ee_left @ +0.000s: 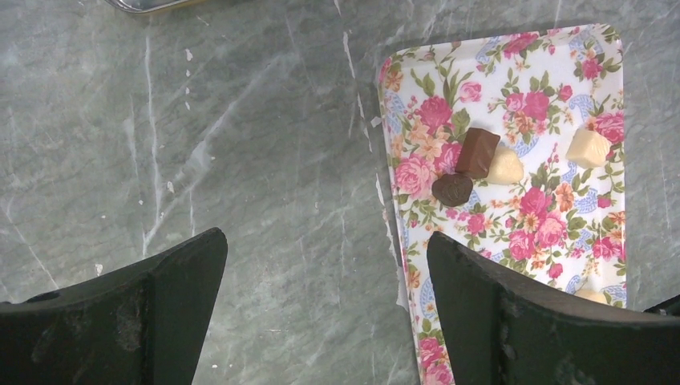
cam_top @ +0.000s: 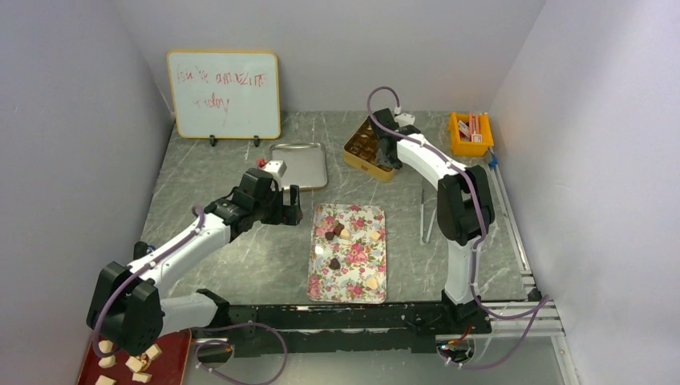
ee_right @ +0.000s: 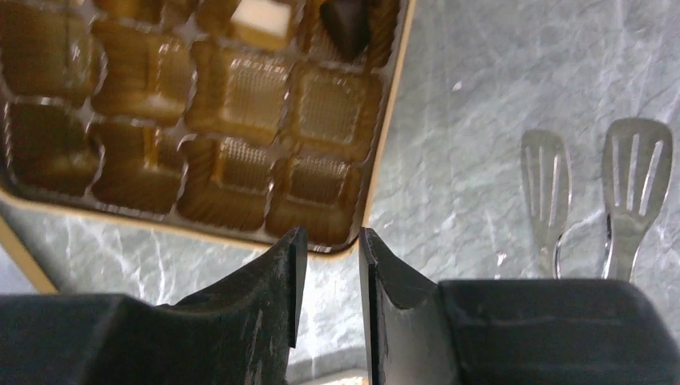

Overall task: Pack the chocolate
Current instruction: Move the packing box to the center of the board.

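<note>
- As the chocolate (ee_left: 478,152) lies now, it is in two lots: six bite-sized pieces on the rectangular flower-printed tray (cam_top: 329,287) at mid-table, and two in the gold box with moulded compartments (ee_right: 240,96) farther back on the right.
- On the tray, a brown block, a dark heart and a cream piece touch in a cluster near the far left corner, with the heart close to the left rim. Another cream piece sits near the right rim, a dark one is about the middle, and a tan one lies toward the near right corner.
- In the box, one cream and one dark piece fill neighbouring cells by the right wall. The other cells in view show only their ribbed gold floors.
- My left gripper (ee_left: 325,241) hangs with its fingers spread wide, holding nothing. One finger is over the tray's left edge and the other over the grey marble tabletop (ee_left: 200,144), which runs open along that whole side.
- My right gripper (ee_right: 331,237) hangs at the box's near rim, its fingers a narrow slit apart with nothing between them.
- Right of the box comes a stretch of marble, then slotted metal tongs (ee_right: 637,168).
- A shallow silver metal tray (cam_top: 298,166) lies left of the box, apart from it.
- A whiteboard (cam_top: 224,95) stands at the back wall, and an orange bin (cam_top: 470,135) sits in the far right corner.
</note>
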Available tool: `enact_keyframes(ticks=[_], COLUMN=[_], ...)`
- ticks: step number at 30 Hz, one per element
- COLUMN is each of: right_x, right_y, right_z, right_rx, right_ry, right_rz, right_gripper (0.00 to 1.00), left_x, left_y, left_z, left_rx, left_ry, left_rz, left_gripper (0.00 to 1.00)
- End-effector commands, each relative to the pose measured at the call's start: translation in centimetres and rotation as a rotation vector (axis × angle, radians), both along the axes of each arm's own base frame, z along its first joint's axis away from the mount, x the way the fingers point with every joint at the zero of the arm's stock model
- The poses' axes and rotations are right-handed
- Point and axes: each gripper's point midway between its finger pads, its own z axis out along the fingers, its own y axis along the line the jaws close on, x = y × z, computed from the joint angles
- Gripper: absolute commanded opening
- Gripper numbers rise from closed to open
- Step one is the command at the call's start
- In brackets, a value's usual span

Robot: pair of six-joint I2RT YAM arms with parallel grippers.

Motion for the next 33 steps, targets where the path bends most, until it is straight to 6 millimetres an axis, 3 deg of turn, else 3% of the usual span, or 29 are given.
enact_keyframes(ticks=[1,11,33], right_x=[2.4,2.5,2.1], right_y=[-1.7,-3.6,-3.2], right_z=[1.9,0.6,-2.1], right_rx=[0.013,0.021,0.05], right_ry=[-0.055,-0.031,0.02], right_rz=[-0.043,-0.057,-0.033], right_gripper=[0.34,0.33,0.32], left_x=[1.0,1.3,1.4], left_y=[-0.2,-0.4,-0.5], left_z=[1.4,1.0,0.7], left_rx=[0.005,-0.007,-0.006], left_ry=[-0.047,-0.035,-0.024], left_rz=[0.003,0.013,0.022], left_gripper=[1.0,1.0,1.0])
